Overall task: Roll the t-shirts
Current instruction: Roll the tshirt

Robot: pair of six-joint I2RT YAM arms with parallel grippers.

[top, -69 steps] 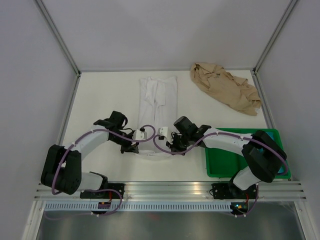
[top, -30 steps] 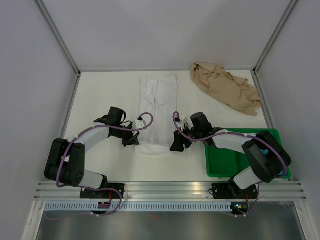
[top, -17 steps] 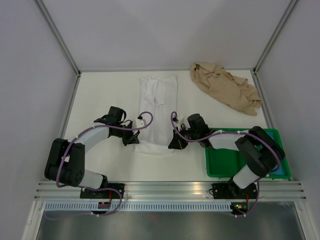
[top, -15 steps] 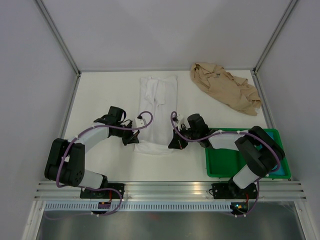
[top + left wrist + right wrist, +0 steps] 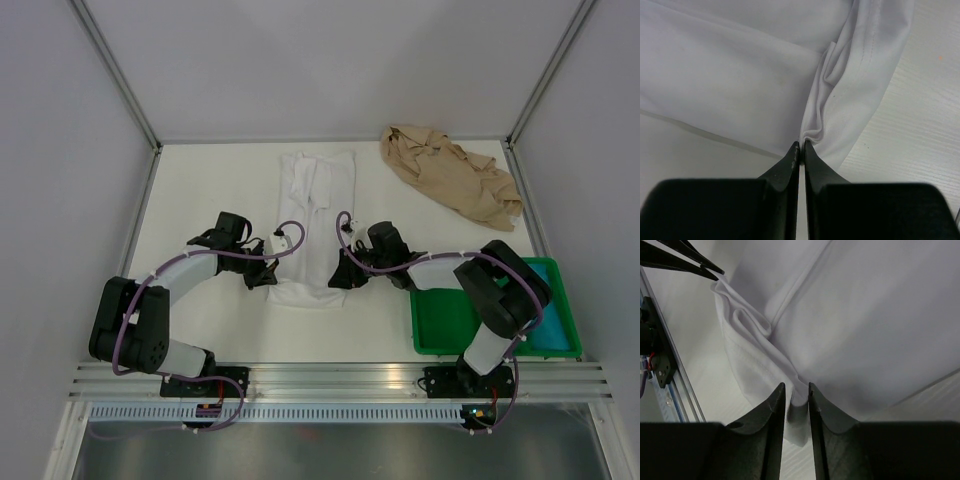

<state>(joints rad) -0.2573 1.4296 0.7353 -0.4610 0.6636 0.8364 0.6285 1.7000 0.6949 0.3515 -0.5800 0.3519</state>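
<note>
The white t-shirt (image 5: 315, 215) lies folded in a long narrow strip down the middle of the table. My left gripper (image 5: 270, 280) is at its near left corner. In the left wrist view it (image 5: 801, 146) is shut on a raised fold of the white cloth (image 5: 740, 75). My right gripper (image 5: 341, 279) is at the near right corner. In the right wrist view it (image 5: 796, 390) is slightly open around a bunched fold of the hem (image 5: 755, 355), with a narrow gap filled by cloth. The tan-beige t-shirt (image 5: 450, 180) lies crumpled at the far right, apart from both grippers.
A green plastic tray (image 5: 530, 340) sits at the near right, under the right arm's elbow. Metal frame posts and grey walls bound the table (image 5: 210, 190) on the left, right and far sides. The left gripper's fingertips (image 5: 685, 260) show in the right wrist view.
My right gripper has moved left onto the shirt's near right corner and opened slightly there. The left gripper has kept its hold, and the near hem has shifted slightly away.
</note>
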